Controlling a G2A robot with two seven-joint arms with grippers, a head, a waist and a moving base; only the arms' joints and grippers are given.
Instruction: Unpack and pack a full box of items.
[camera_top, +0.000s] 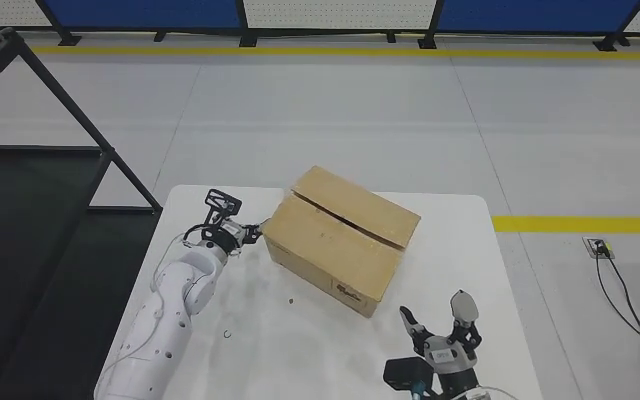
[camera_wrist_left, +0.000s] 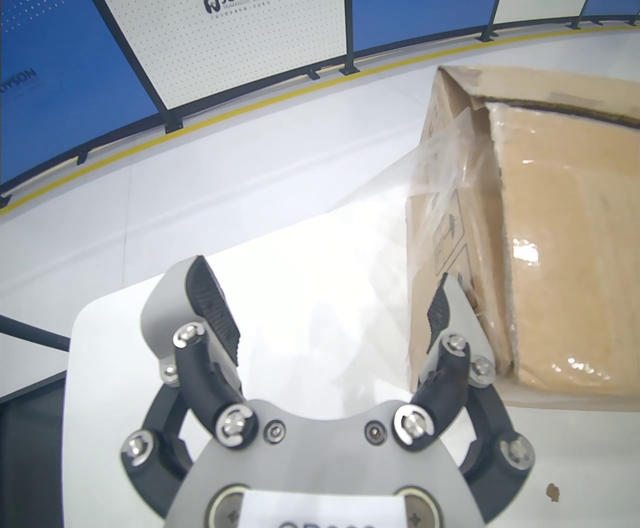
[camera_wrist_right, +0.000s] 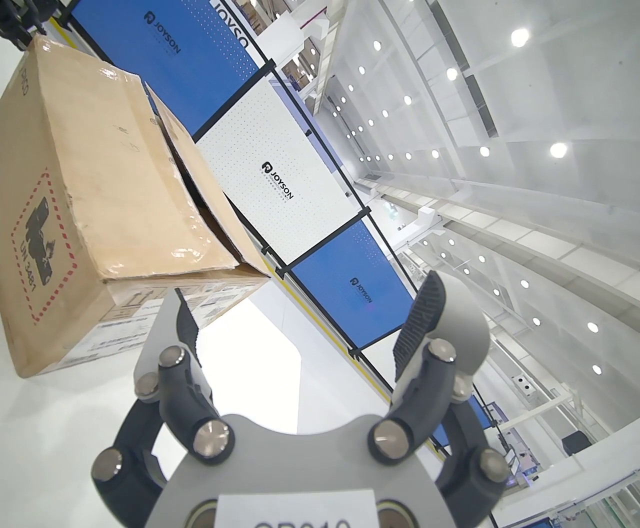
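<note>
Nearest the robot, on the box's near side and well apart from it, the right gripper (camera_top: 437, 318) hangs released. Its jaws are spread wide with nothing between them, and it is aimed upward rather than at the cardboard. Farther in, the left gripper (camera_top: 240, 218) sits at the box's left end, likewise released and empty. One of its fingertips (camera_wrist_left: 442, 305) lies just beside the end wall high up, perhaps touching it, where a strip of clear tape (camera_wrist_left: 445, 165) hangs loose off the corner. The box (camera_top: 335, 235) stands at an angle in the middle of the white table (camera_top: 300, 340), its two top flaps (camera_wrist_right: 125, 150) lowered but parted along a dark seam. What it holds cannot be seen through that gap. The step in hand looks like opening it. It would be best to get a finger under a flap edge at the seam rather than tug the slack tape. The right gripper could steady the near wall, since a one-sided pull could swivel the box on the smooth top. A small scrap (camera_top: 290, 297) lies just off the box's near side.
</note>
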